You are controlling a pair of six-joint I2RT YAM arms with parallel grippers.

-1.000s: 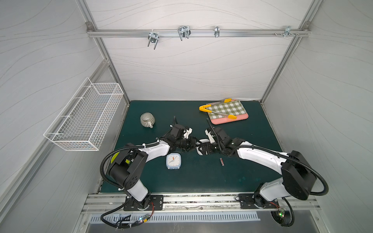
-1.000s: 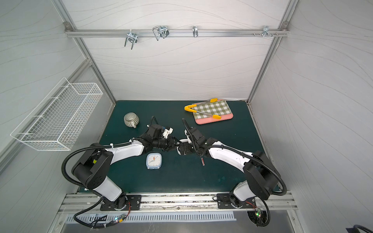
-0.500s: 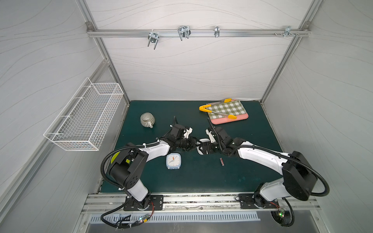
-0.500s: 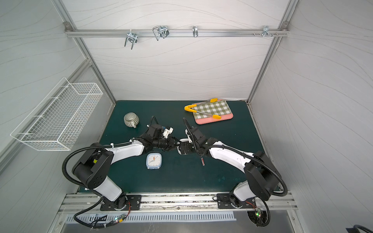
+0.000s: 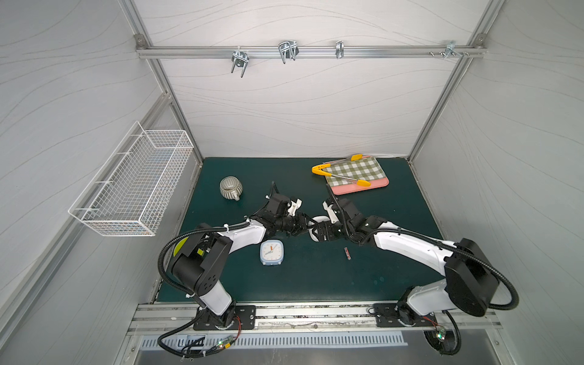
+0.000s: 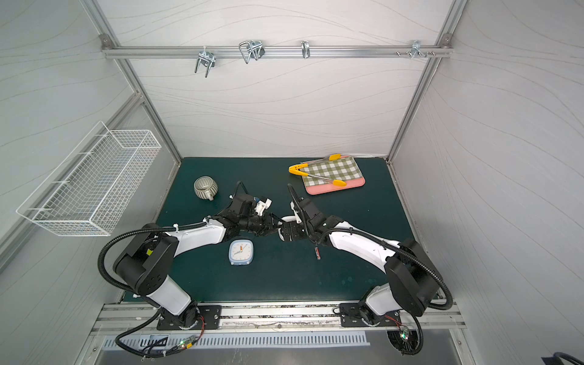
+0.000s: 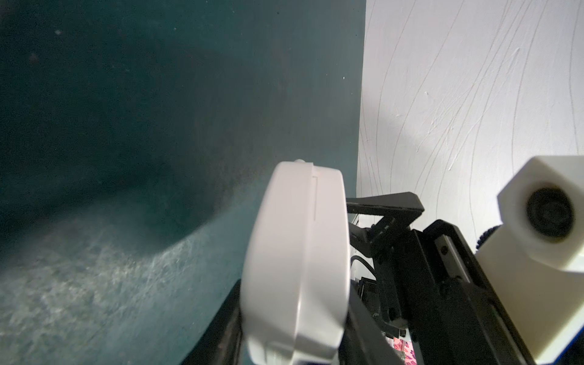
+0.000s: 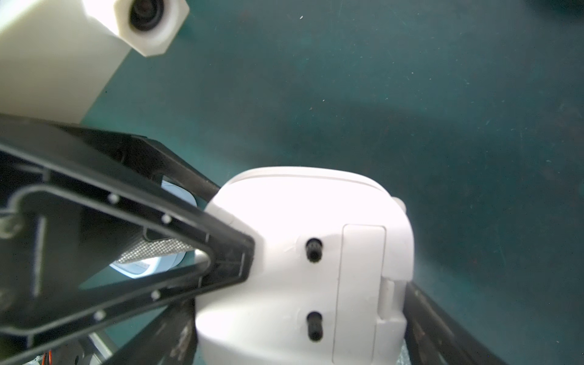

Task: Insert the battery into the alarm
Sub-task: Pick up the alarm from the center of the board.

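Note:
A white alarm (image 5: 317,219) hangs above the green mat between my two arms, also visible as the white alarm (image 6: 286,218). My left gripper (image 7: 290,341) is shut on its front and back. The alarm's back (image 8: 316,221) faces the right wrist camera, showing two black knobs and a closed battery cover (image 8: 360,284). My right gripper (image 8: 300,331) stands wide, one finger on each side of the alarm body. The small red battery (image 5: 347,253) lies on the mat near the right forearm, and the battery (image 6: 317,253) is free of both grippers.
A blue clock (image 5: 271,252) lies face up on the mat beside the left forearm. A striped mug (image 5: 230,188) stands at the back left. Yellow-tipped tongs (image 5: 341,177) rest on a checked cloth over a pink board (image 5: 376,185). A wire basket (image 5: 136,183) hangs on the left wall.

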